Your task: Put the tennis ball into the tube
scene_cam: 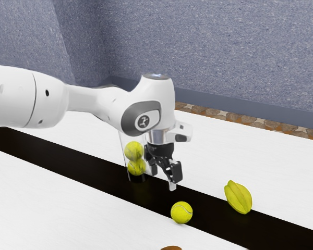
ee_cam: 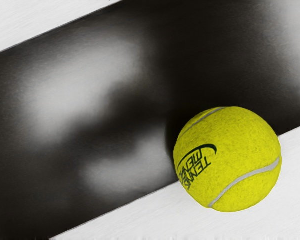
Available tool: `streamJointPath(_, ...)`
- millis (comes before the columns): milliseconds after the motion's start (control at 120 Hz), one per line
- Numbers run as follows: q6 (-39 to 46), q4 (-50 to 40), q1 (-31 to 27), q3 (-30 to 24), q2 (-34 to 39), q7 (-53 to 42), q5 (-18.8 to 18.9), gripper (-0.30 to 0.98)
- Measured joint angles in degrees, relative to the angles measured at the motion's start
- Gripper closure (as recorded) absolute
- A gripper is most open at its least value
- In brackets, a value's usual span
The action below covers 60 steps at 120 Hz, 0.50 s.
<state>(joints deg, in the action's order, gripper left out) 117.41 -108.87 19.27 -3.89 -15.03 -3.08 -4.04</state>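
Your gripper (scene_cam: 163,178) hangs empty above the table (scene_cam: 88,190), fingers spread apart, a little off the loose tennis ball (scene_cam: 181,212) on the tube's side. Just in front of that ball, a brown thing (scene_cam: 171,248) peeks in at the exterior view's lower edge. The ball itself sits at the border of the dark strip (scene_cam: 206,215) and the white surface. Beyond it, toward the exterior view's right, lies a star fruit (scene_cam: 238,197); farther behind the ball, toward the left, the clear tube (scene_cam: 125,138) stands with two balls (scene_cam: 135,159) stacked inside.

You look to be at the approach, before the grasp. Next, shift over the loose ball, centre your fingers around it, then lower and close. Come down off-centre and you could nudge it rolling.
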Motion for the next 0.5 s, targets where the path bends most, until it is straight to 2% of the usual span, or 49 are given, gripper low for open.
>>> streamJointPath(242, 3.56, -3.75, 2.92, -0.23, -0.14, 1.16, -0.29, 0.00)
streamJointPath(500, 11.37, -3.86, 3.31, -0.39, -6.18, 2.36, -0.32, 0.00)
